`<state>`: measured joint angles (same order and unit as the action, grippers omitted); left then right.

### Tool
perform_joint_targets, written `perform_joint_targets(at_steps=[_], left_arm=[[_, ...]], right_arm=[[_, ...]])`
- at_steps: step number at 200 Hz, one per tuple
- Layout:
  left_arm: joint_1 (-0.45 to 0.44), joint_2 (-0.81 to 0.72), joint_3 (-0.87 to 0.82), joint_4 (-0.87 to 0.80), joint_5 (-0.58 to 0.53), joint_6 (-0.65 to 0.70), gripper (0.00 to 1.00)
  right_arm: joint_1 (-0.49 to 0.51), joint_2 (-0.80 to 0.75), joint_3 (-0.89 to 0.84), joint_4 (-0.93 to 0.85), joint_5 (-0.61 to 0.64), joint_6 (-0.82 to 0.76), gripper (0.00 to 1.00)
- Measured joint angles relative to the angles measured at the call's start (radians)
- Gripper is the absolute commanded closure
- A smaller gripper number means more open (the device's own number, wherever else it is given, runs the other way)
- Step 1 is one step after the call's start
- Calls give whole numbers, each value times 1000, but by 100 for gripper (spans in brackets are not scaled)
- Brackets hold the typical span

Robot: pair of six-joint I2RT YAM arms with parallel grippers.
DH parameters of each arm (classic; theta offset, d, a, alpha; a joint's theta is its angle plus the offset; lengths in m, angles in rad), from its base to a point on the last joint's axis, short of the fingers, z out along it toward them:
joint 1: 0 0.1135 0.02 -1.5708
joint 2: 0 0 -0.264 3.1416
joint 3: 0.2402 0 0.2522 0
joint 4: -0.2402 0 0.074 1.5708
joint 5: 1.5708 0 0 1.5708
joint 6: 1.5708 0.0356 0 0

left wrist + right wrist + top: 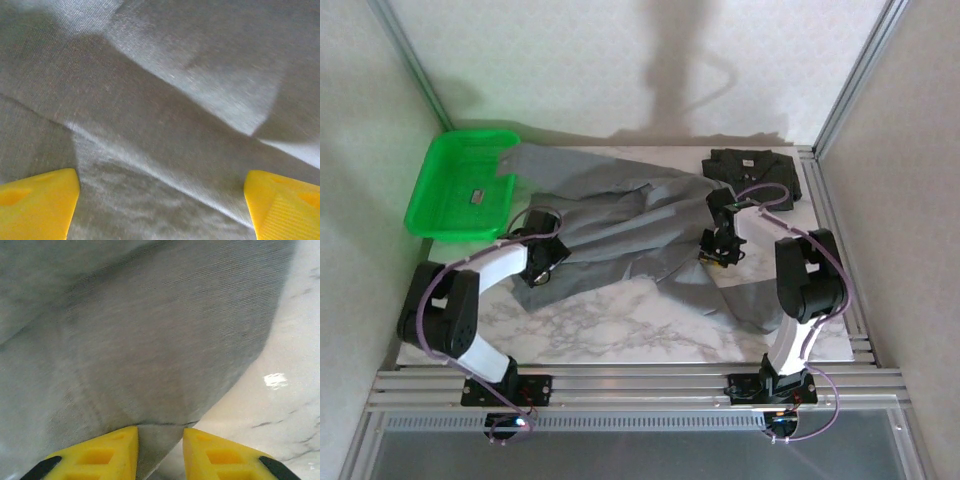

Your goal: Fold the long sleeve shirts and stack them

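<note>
Left jaws: wide apart, with one yellow finger (37, 202) at each side of my wrist view and nothing between them.
Left jaws, place: low over the left near part of the grey shirt (620, 225), whose cloth lies creased below me.
Right jaws: nearly together, with a narrow gap between them. The grey shirt's hem runs right at that gap, and I cannot tell whether I am pinching it.
Right jaws, place: at the shirt's right side, where cloth meets bare desk (600, 320).
Grey shirt: spread open across the middle of the desk. One sleeve reaches far left onto the green tray (420, 205), another trails near right.
Charcoal shirt (752, 168): folded, in the far right corner.
</note>
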<state>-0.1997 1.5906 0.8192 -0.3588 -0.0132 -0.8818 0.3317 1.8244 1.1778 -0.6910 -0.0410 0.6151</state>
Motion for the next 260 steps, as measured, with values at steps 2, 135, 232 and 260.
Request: perform_joint_targets(at_steps=[2,135,232,260], left_arm=[[1,5,3,1,-3,0,11],[-94,59,504,-89,34,52,5],[-105,622,834,-87,186,177,83],[-105,647,841,-32,192,183,89]], right_arm=[[0,2,0,0,8,3,72],[-150,-480,-196,-78,130,48,49],[205,10,4,90,-162,63,84],[224,23,-32,80,-137,70,86]])
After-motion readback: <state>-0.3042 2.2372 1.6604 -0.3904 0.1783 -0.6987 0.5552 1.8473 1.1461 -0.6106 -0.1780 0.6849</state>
